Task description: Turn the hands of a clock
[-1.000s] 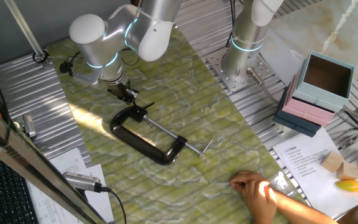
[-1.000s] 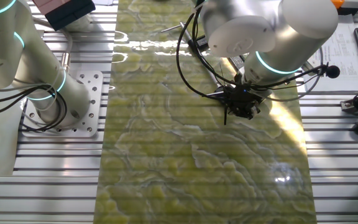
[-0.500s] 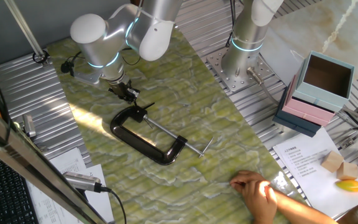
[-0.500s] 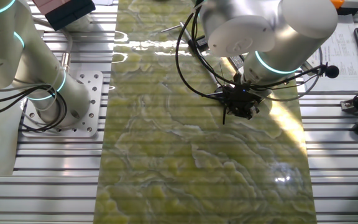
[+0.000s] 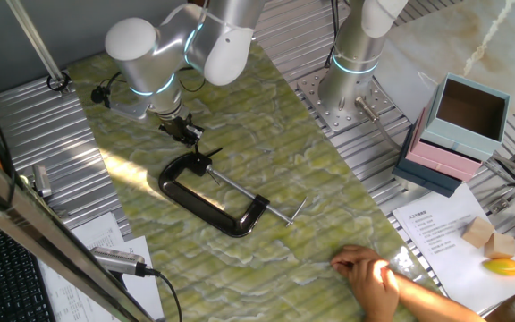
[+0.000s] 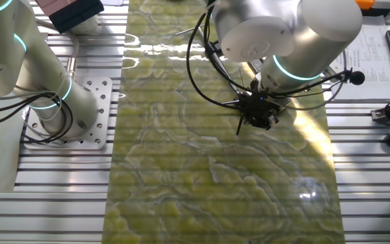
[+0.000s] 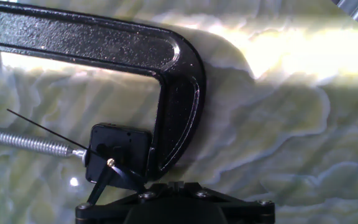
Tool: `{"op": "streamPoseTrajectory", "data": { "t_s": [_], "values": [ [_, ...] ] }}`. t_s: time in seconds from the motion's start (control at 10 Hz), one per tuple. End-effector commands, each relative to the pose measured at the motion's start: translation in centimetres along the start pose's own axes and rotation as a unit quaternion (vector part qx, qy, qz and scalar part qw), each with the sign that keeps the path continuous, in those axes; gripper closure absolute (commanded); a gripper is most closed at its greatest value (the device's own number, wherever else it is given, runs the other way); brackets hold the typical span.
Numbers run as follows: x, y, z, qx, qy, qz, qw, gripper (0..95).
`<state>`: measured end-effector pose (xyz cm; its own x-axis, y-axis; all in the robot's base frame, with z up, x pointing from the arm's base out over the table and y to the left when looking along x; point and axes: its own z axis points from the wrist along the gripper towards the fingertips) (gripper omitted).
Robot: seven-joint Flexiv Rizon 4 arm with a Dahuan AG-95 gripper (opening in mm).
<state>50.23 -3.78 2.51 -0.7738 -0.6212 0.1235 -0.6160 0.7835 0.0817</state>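
Observation:
A black C-clamp lies on the green marbled mat and fills the top of the hand view. A small black clock block sits in its jaw. The hands join at a brass pivot on that block: two black pointers fan down left and down right, and a hair-thin one runs up left. In one fixed view the hands show as small black points. My gripper hovers just up-left of them, fingers tapering to one point, shut and empty. The arm hides the clamp in the other fixed view.
The clamp's silver screw rod runs toward the lower right, but to the left in the hand view. A person's hand rests at the mat's near edge. A second arm's base and pink-and-blue boxes stand to the right.
My arm and gripper have shifted slightly, up and to the right in one fixed view, leftward in the other. The clamp has not moved, but a clock hand has swung slightly.

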Motion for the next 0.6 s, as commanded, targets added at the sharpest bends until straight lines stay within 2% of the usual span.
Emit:
{"op": "streamPoseTrajectory", "data": {
  "t_s": [0.1, 0.6],
  "values": [
    [0.06, 0.08, -0.04, 0.000, -0.001, 0.000, 1.0000, 95.0],
    [0.47, 0.44, 0.03, -0.004, 0.000, -0.002, 1.0000, 95.0]
  ]
}}
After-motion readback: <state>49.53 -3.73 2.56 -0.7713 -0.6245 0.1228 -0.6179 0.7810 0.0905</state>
